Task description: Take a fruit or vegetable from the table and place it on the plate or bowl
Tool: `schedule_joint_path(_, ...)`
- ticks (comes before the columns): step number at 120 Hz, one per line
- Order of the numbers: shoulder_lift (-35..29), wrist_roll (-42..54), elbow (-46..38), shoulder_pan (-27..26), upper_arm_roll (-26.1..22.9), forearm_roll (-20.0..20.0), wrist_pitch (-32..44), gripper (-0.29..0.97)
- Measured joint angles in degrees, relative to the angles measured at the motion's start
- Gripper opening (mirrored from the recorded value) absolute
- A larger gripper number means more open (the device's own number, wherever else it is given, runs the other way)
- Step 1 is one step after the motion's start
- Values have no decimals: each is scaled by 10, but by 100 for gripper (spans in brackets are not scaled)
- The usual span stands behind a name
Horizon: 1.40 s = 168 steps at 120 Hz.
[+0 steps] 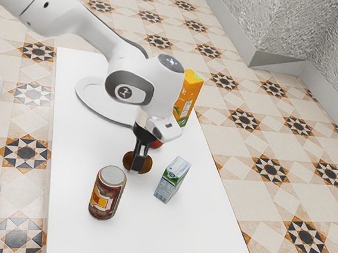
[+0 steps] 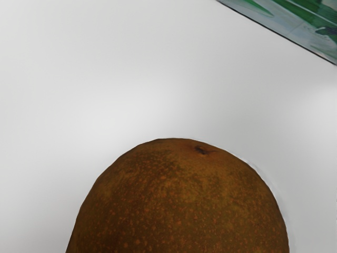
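Tool [image 1: 140,158] sits directly over brown fruit [image 2: 179,200]; grip state cannot be told. Recommend centring it and closing firmly before lifting.

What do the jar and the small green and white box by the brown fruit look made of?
The jar looks like glass, brownish above and below a red printed label, with a pale, dull metal-looking lid; plastic is possible. The small box looks like coated cardboard: flat printed panels, sharp folded edges, a flat top.
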Motion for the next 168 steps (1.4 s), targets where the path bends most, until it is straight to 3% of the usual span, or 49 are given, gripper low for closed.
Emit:
schedule_joint_path(11,2,-2,0,0,0,1,1,27)
schedule_joint_path(40,-85,-8,4,3,18,5,-25,25)
schedule_joint_path(61,-126,-11,14,19,98,17,-56,24)
schedule_joint_path(92,-117,-13,50,45,222,81,-87,24)
schedule_joint_path(113,-102,-14,60,103,234,105,-102,24)
schedule_joint_path(147,-93,-14,61,121,241,117,-111,24)
schedule_joint_path(157,-82,-12,63,128,241,115,-113,43)
schedule_joint_path(168,-76,-11,65,132,242,114,-114,55)
